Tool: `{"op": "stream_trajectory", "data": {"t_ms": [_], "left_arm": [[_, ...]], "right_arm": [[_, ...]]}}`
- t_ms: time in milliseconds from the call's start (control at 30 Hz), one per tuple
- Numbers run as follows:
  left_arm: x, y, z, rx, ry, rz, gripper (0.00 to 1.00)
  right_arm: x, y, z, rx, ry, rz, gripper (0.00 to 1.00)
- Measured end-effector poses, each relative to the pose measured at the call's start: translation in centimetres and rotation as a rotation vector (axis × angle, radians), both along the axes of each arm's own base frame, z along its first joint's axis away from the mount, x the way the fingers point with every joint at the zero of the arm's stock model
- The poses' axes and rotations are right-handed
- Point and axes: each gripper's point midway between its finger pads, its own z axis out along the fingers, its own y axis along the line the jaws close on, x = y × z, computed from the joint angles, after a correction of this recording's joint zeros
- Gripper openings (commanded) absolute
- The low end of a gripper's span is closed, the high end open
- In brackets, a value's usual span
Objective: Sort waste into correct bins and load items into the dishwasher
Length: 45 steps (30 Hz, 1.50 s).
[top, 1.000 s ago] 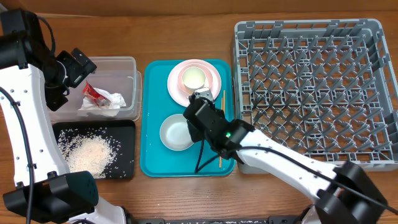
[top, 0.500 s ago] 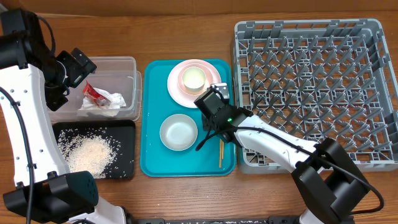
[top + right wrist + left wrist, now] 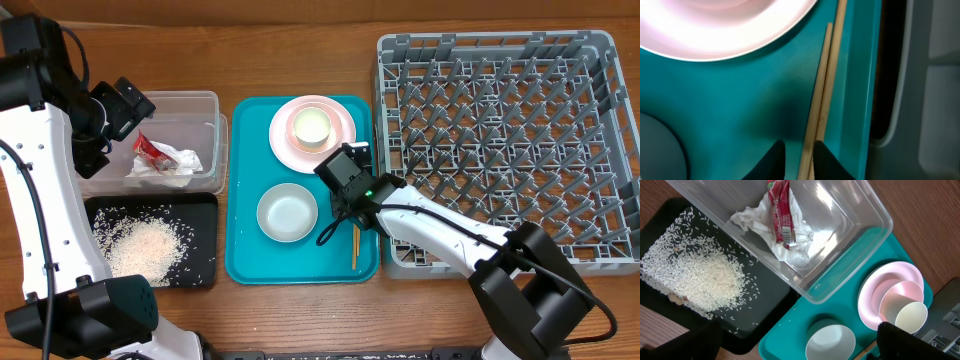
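Note:
The pair of chopsticks (image 3: 827, 85) lies on the teal tray (image 3: 245, 260) along its right rim, and its lower end shows in the overhead view as chopsticks (image 3: 353, 248). My right gripper (image 3: 799, 148) straddles them with its jaws a little apart, just below the pink plate (image 3: 285, 140). On that plate a pink bowl holds a white cup (image 3: 311, 126). A whitish bowl (image 3: 287, 212) sits lower on the tray. My left gripper (image 3: 800, 345) hangs wide open and holds nothing, high over the clear tub (image 3: 840, 280).
The clear tub holds a crumpled napkin (image 3: 790, 245) and a red wrapper (image 3: 780, 210). Rice (image 3: 145, 243) lies in the black tray (image 3: 200, 270). The grey dish rack (image 3: 500, 140) stands right of the teal tray, close beside the chopsticks.
My right arm moved a little right and down to the chopsticks by the plate, and its jaws parted slightly. The left arm has not moved.

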Motion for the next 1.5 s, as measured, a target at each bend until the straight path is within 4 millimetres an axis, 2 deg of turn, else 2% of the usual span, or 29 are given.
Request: {"op": "stream_trajectory", "data": {"t_ms": [333,700,900,1267,1500], "left_arm": [[0.0,0.0,0.0,0.0,0.0,0.0,1.0],[0.0,0.0,0.0,0.0,0.0,0.0,1.0],[0.0,0.0,0.0,0.0,0.0,0.0,1.0],[0.0,0.0,0.0,0.0,0.0,0.0,1.0],[0.0,0.0,0.0,0.0,0.0,0.0,1.0]], "right_arm": [[-0.9,0.7,-0.3,0.039,0.05,0.022,0.24],[-0.4,1.3,-0.7,0.078,0.014,0.024,0.3],[-1.2,0.4,-2.2,0.06,0.028,0.022,0.31],[-0.9,0.5,-2.1,0.066,0.01,0.01,0.34],[-1.1,0.6,-2.2,0.109,0.03,-0.06,0.35]]}}
